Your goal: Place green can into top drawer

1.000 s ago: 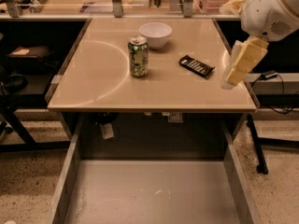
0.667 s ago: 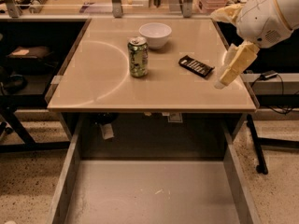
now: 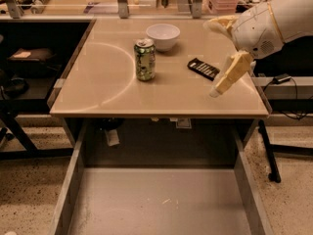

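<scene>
One cream two-finger gripper (image 3: pixel 211 58) is hovering, fingers apart, at three o'clock of the green-and-white aluminium can (image 3: pixel 145 59).

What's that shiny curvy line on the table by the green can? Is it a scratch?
Camera view: it looks like glare rather than a scratch, a pale arc of reflected light on the glossy table, curving past the left of the green can. Camera view: the open top drawer sits dimmer, in shadow below the tabletop. Camera view: the gripper hangs over the table's right side, lit warm yellow.
</scene>
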